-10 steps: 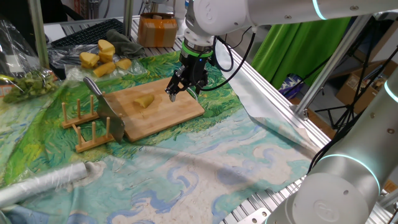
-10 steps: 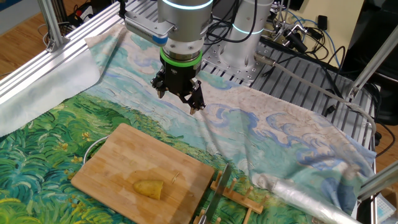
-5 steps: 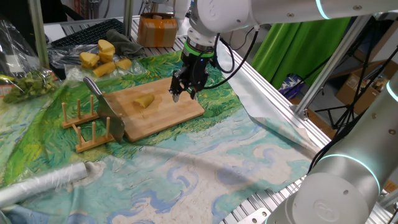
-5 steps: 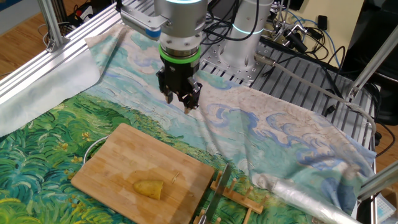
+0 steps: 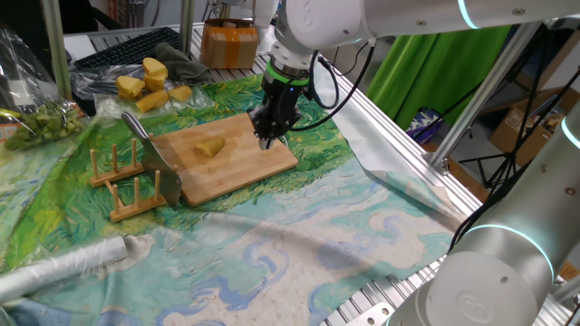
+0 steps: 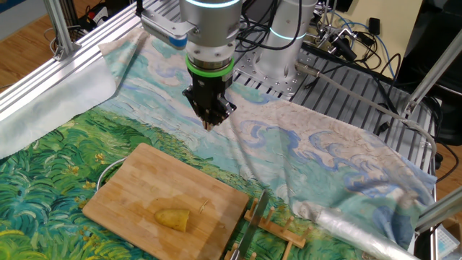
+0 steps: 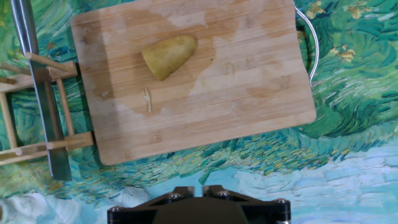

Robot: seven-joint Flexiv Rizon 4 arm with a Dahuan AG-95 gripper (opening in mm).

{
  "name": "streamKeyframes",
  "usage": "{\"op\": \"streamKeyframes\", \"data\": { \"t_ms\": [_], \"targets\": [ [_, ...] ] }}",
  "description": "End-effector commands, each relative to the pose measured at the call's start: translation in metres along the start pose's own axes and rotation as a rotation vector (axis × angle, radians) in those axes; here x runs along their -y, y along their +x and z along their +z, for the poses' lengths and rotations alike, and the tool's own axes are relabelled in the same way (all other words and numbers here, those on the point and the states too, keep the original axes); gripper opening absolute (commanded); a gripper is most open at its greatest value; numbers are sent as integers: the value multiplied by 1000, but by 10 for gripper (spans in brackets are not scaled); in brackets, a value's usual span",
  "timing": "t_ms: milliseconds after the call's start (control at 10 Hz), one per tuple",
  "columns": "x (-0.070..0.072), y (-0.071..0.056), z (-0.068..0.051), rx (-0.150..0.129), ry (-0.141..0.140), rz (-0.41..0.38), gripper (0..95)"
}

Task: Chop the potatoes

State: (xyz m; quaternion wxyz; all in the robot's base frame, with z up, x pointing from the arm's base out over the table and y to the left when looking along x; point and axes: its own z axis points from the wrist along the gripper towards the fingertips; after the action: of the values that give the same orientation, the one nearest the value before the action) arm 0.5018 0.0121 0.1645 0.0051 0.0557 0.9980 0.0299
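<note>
Potato [image 7: 169, 55] lies untouched on the board [image 7: 249, 93]; the claw [image 6: 210, 119] hangs pressed together, empty.

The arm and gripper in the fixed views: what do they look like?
A glossy white, rounded arm with a glowing cyan ring near its joint, and a green band at the wrist. Below it sits a black two-finger gripper with slim dark fingers. Black cables loop beside the wrist.
</note>
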Motion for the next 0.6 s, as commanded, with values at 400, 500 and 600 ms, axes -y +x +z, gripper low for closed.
{"op": "streamKeyframes", "data": {
  "t_ms": [400, 500, 600],
  "targets": [
    [-28, -25, 15, -1, 2, 7, 0],
    [-35, -32, 17, -1, 3, 8, 0],
    [-45, -43, 20, -1, 5, 8, 0]
  ]
}}
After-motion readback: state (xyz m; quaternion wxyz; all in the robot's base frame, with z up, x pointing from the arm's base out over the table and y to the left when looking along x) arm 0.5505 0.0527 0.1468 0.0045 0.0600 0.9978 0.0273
